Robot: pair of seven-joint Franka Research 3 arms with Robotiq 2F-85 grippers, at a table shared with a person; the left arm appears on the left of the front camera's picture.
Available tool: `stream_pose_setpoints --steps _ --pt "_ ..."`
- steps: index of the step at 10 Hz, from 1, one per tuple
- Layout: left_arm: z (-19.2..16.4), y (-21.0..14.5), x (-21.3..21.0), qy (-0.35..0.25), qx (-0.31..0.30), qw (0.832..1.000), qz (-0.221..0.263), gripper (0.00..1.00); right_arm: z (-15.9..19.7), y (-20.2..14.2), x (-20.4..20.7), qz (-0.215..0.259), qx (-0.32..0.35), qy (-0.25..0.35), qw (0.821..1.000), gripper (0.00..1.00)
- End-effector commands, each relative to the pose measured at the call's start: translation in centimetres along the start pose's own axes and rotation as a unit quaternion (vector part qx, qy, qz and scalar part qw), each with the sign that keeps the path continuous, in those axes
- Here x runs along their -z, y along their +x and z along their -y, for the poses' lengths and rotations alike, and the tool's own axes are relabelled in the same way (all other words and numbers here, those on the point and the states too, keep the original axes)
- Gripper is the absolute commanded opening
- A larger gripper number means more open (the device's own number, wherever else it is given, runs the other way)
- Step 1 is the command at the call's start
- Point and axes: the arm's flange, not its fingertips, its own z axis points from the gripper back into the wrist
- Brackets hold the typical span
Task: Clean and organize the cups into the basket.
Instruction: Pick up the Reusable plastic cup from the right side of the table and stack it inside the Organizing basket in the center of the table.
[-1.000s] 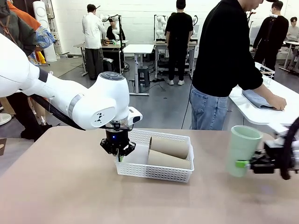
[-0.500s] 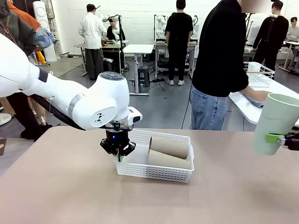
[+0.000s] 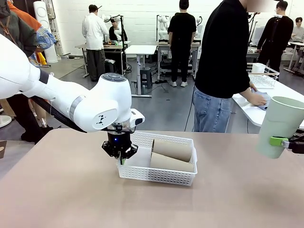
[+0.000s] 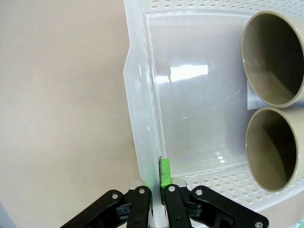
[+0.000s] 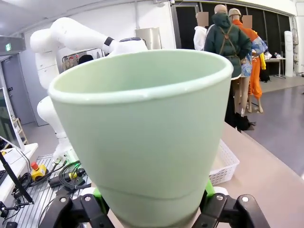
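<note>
The white lattice basket [image 3: 156, 176] sits mid-table with two tan cups [image 3: 172, 149] lying side by side in its right half. My left gripper [image 3: 120, 153] is shut on the basket's left wall. In the left wrist view that wall [image 4: 142, 118] is pinched between my left gripper's [image 4: 158, 183] green pads, and the tan cups' [image 4: 275, 61] open mouths face me. A pale mint green cup [image 3: 280, 126] hangs upright above the table's right edge, with my right gripper [image 3: 285, 141] closed on its lower part. In the right wrist view the mint cup [image 5: 142, 133] stands between my right gripper's [image 5: 153, 202] fingers.
A person in black stands at the far side, turned toward a white side table [image 3: 273, 116] at the right, hand on a blue cloth [image 3: 261, 102] beside a wire basket [image 3: 262, 75]. The brown tabletop [image 3: 71, 199] is bare in front and to the left.
My right gripper has lifted the mint cup up and to the right, off the table. The left gripper and the basket have not moved. The person's hand shifted on the side table.
</note>
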Motion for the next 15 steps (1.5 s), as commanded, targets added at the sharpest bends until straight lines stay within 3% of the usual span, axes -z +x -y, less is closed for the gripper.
stream_pose_setpoints --steps 1,2,5,6,8,10,13,15 --pt "0.2 -0.1 -0.1 0.007 0.004 1.0 0.005 0.0 0.0 0.0 0.0 0.0 0.0 -0.001 1.0 0.82" --pt "0.2 -0.1 -0.1 0.007 0.004 1.0 0.005 0.0 -1.5 3.3 1.0 -0.051 -0.042 0.002 0.998 0.82" --pt "0.2 -0.1 -0.1 0.007 0.004 1.0 0.005 0.0 -2.6 9.9 8.1 -0.2 -0.023 0.004 0.98 0.82" --pt "0.2 -0.1 -0.1 0.007 0.004 1.0 0.005 0.0 -2.7 11.3 11.2 -0.26 -0.03 0.006 0.965 0.82" --pt "0.2 -0.1 -0.1 0.007 0.004 1.0 0.005 0.0 -2.9 11.7 17.1 -0.385 -0.018 0.023 0.923 0.82" --pt "0.2 -0.1 -0.1 0.007 0.004 1.0 0.005 0.0 -3.1 11.2 22.9 -0.494 -0.013 0.033 0.869 0.82" --pt "0.2 -0.1 -0.1 0.007 0.004 1.0 0.005 0.0 -3.4 10.4 30.2 -0.596 -0.035 0.022 0.802 0.82" --pt "0.2 -0.1 -0.1 0.007 0.004 1.0 0.005 0.0 -3.3 10.5 32.1 -0.624 -0.031 0.023 0.78 0.82"
